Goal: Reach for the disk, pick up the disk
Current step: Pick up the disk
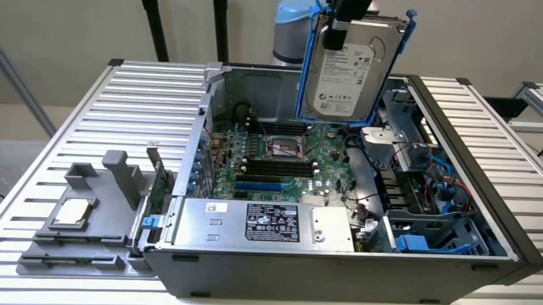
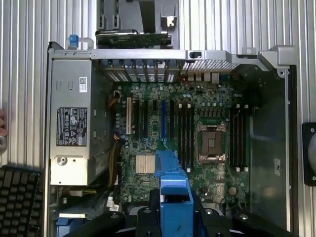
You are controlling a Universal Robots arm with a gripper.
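The disk, a silver-grey hard drive with a white label in a bright blue carrier, hangs upright in the air above the open computer case. It is over the case's middle, above the motherboard. My gripper is shut on its upper edge, with a black finger running down over the label side. In the wrist view the blue carrier shows edge-on between the black fingers of my gripper, high above the motherboard.
A silver power supply with a black label sits at the case's near side. The drive bay with blue cables lies at the exterior view's right. A grey fixture holds a small silver chip. A keyboard and a hand show at the wrist view's edge.
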